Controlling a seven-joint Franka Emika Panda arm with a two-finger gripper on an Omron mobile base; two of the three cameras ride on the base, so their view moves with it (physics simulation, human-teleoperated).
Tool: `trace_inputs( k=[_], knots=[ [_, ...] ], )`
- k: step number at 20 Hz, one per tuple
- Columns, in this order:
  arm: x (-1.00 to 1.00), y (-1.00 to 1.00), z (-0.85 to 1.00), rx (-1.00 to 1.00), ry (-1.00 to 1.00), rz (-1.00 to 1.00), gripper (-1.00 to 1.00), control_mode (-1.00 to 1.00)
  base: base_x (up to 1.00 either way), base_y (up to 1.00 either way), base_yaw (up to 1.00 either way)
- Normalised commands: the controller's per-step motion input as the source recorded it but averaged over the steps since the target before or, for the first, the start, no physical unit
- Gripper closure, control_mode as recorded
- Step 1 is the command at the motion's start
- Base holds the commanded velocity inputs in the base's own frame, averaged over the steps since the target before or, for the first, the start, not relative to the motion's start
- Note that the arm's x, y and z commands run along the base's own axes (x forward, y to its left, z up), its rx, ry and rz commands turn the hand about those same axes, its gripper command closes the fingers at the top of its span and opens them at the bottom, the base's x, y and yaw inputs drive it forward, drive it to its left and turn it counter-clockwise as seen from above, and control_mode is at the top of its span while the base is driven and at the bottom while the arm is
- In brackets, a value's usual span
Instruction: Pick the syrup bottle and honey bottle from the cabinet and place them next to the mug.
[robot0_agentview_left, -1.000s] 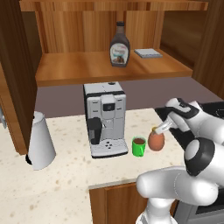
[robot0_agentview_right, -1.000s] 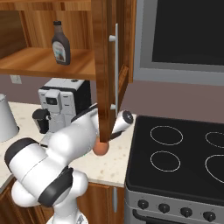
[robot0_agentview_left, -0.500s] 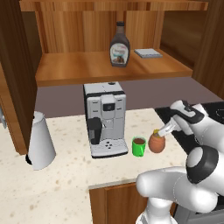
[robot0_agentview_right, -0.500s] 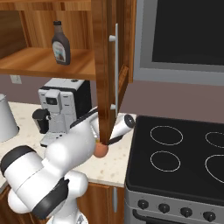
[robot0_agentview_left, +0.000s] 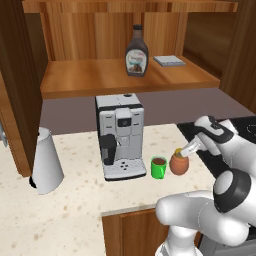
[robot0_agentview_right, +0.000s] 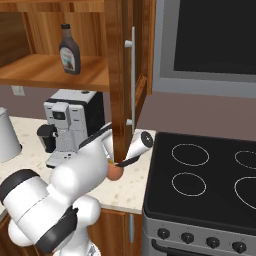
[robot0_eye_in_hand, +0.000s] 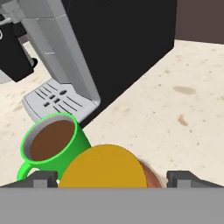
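Now honey bottle (robot0_agentview_left: 178, 163) stood on counter (robot0_agentview_left: 90, 200) just beside mug (robot0_agentview_left: 159, 167), w/ gripper (robot0_agentview_left: 184, 150) right above its yellow lid and jaws spread wide either side, holding nothing. Judged step: release done, so back off clean. Best lift straight up along bottle axis before swinging, so fingers didn't clip lid or nudge jar into mug. Syrup bottle (robot0_agentview_left: 136, 51) sat on cabinet (robot0_agentview_left: 120, 77) shelf, not yet fetched; coffee machine (robot0_agentview_left: 120, 135) below needs clearance.
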Motion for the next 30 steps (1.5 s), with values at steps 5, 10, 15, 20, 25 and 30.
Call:
trace_inputs(
  k=[5, 10, 15, 20, 25, 30],
  knots=[
    [-0.13, 0.0, 0.0, 0.03, -0.05, 0.0, -1.0, -1.0, 0.0, 0.0, 0.0],
    [-0.15, 0.0, 0.0, 0.01, -0.06, 0.0, -1.0, -1.0, 0.0, 0.0, 0.0],
    [-0.24, 0.0, 0.0, 0.01, -0.09, 0.0, -1.0, -1.0, 0.0, 0.0, 0.0],
    [-0.37, 0.0, 0.01, 0.0, -0.1, 0.0, -1.0, -1.0, 0.0, 0.0, 0.0],
    [-0.41, 0.0, 0.01, 0.0, -0.1, 0.0, -1.0, -1.0, 0.0, 0.0, 0.0],
    [-0.47, 0.11, 0.11, 0.0, -0.08, 0.0, -1.0, -1.0, 0.0, 0.0, 0.0]
  ],
)
